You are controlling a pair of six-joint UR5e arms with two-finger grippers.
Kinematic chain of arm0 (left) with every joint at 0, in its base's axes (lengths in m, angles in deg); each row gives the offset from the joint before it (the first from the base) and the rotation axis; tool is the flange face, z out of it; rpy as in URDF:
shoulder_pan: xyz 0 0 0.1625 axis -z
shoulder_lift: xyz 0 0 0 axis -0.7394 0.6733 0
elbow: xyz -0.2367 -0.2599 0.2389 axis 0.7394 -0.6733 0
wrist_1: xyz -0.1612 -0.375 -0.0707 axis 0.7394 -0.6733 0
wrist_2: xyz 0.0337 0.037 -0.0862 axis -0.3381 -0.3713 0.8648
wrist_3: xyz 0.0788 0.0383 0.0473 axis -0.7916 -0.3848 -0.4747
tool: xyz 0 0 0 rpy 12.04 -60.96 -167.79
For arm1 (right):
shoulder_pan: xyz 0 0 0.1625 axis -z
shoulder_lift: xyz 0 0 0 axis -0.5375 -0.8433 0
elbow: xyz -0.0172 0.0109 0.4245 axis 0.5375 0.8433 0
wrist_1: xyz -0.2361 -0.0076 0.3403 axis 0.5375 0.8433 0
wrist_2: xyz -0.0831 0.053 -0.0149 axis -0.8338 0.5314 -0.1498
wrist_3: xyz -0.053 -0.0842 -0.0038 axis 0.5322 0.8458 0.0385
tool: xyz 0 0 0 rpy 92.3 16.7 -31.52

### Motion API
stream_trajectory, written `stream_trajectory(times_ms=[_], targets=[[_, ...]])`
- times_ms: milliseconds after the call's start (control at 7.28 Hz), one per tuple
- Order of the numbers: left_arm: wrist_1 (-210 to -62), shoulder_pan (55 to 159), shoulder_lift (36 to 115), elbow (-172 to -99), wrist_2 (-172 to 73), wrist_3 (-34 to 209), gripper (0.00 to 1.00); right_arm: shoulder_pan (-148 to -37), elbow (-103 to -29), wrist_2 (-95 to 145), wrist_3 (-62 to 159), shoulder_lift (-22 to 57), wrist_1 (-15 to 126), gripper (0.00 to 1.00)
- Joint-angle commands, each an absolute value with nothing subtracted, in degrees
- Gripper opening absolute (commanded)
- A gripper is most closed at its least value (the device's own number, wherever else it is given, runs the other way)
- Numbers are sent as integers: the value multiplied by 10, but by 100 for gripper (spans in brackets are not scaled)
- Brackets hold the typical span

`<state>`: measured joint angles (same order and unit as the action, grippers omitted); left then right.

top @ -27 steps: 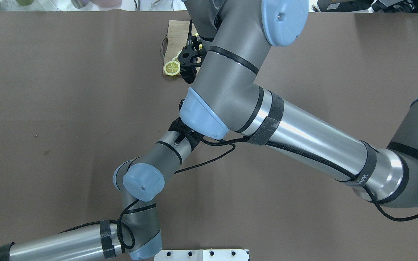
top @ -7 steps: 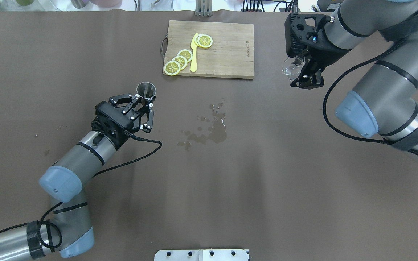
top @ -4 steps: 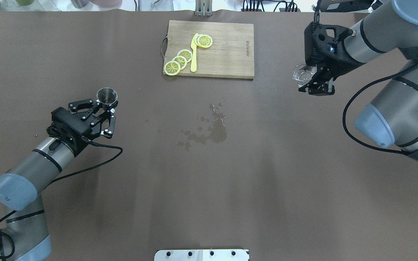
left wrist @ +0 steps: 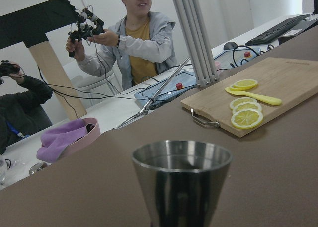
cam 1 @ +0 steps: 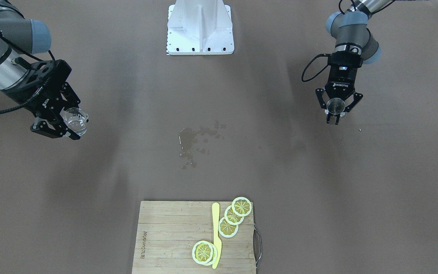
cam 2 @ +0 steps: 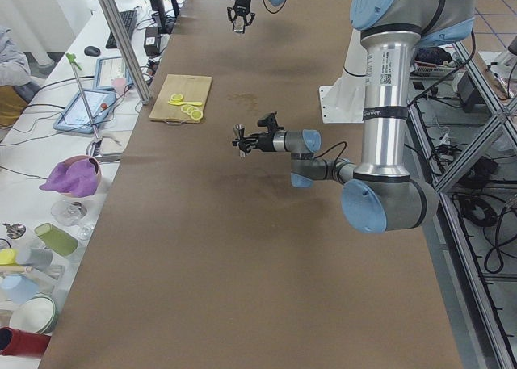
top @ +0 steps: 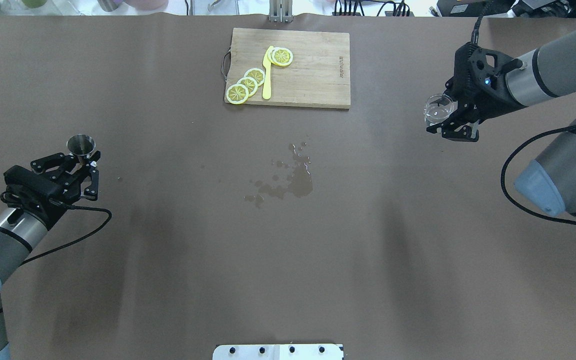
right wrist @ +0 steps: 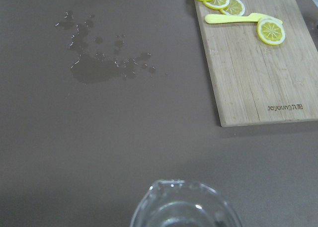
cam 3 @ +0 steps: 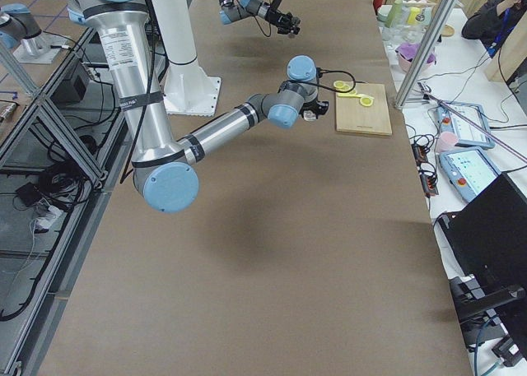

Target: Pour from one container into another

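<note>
A small steel cup (top: pixel 80 144) stands upright between the fingers of my left gripper (top: pixel 84 159), which is shut on it at the table's left side. The same cup (cam 1: pixel 335 104) and left gripper (cam 1: pixel 334 114) appear at the right of the front view, and the cup (left wrist: pixel 181 180) shows at the bottom middle of the left wrist view. At the table's right side, my right gripper (top: pixel 449 114) is shut on a clear glass (top: pixel 436 109) holding some clear liquid. The front view shows that glass (cam 1: pixel 76 120) at its left. Only the glass's rim (right wrist: pixel 186 202) shows in the right wrist view.
A wet spill (top: pixel 290 181) marks the brown table between the arms. At the far edge lies a wooden cutting board (top: pixel 313 70) with lemon slices (top: pixel 248 82) and a yellow knife (top: pixel 267 75). Operators and clutter sit beyond the far edge (left wrist: pixel 134 43).
Both arms were crossed together over the table's middle. They have drawn apart, the left with the steel cup to the left, the right with the glass to the right, which uncovered the spill.
</note>
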<state>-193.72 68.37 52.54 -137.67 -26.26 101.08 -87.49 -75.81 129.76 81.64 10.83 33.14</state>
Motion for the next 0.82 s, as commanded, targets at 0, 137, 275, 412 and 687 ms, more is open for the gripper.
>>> stream_trajectory(times_ms=[0, 137, 275, 412, 687], targets=[[-1935, 653, 518, -1363, -333, 1045, 0, -875, -669, 1298, 730, 84, 144, 0], [-1897, 652, 516, -1362, -360, 1048, 0, -874, -638, 1298, 694, 83, 97, 0], [-1867, 652, 515, -1363, -371, 1048, 0, -874, -617, 1297, 678, 83, 71, 0], [-1823, 652, 511, -1369, -381, 1054, 0, -874, -606, 1298, 677, 83, 61, 0], [-1777, 652, 509, -1370, -398, 1220, 0, -861, -579, 1312, 675, 77, 12, 0]])
